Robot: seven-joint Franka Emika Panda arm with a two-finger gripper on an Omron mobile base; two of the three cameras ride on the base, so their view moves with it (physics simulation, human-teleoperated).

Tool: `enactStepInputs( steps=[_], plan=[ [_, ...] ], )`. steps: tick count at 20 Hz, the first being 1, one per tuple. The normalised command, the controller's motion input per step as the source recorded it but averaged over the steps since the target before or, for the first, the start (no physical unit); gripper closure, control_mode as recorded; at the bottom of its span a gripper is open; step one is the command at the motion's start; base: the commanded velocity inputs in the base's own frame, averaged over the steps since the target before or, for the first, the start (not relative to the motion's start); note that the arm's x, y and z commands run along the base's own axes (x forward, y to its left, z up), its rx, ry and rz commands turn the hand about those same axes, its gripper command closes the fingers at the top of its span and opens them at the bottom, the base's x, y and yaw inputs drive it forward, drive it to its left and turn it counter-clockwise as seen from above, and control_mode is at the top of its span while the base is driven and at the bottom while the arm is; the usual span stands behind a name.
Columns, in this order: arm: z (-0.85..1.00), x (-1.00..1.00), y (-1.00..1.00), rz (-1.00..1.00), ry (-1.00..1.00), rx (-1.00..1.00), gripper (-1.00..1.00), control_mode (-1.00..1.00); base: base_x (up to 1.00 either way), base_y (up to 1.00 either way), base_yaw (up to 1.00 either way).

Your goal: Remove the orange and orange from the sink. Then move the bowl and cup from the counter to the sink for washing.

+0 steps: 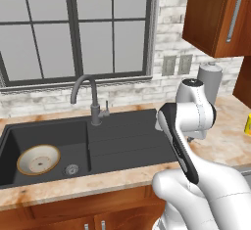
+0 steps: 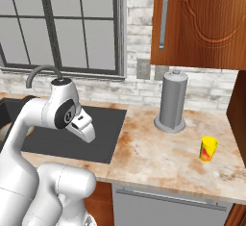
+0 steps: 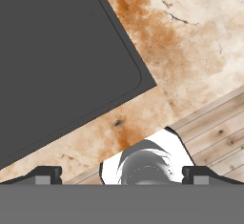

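Tool [image 3: 122,174]: two dark fingertips [image 3: 47,173], set wide apart at the bottom edge, nothing between them. Sink [image 3: 57,51]: matte black drainboard with a rounded corner, faint ribs, filling the upper left. Counter [image 3: 190,37]: beige stone with rusty-orange marbling, bordering the drainboard on two sides. Floor [image 3: 219,142]: pale wood planks, lower right, past the counter's edge.

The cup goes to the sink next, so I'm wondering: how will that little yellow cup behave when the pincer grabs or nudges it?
The cup looks small and narrow, standing upright on the counter, so it is probably light and may tip if nudged. Its round side would likely roll once down. Its smooth-looking wall might slip between the fingertips.
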Motion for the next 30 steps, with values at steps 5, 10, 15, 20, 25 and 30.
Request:
enactStepInputs(
  steps=[5,10,15,20,25,30],
  plan=[
    [0.16,-0.05,-0.09,0.01,-0.04,-0.01,-1.00,-1.00,0.00,0.00,0.00],
    [0.35,-0.11,-0.30,0.16,-0.11,-0.04,-1.00,-1.00,0.00,0.00,0.00],
    [0.29,-0.18,-0.40,0.21,-0.08,-0.05,-1.00,-1.00,0.00,0.00,0.00],
    [0.14,-0.19,-0.51,0.27,-0.06,-0.03,-1.00,-1.00,0.00,0.00,0.00],
    [0.12,-0.08,-0.51,0.11,-0.01,-0.01,-1.00,-1.00,0.00,0.00,0.00],
    [0.14,-0.06,-0.52,0.06,0.00,0.00,-1.00,-1.00,0.00,0.00,0.00]
  ],
)
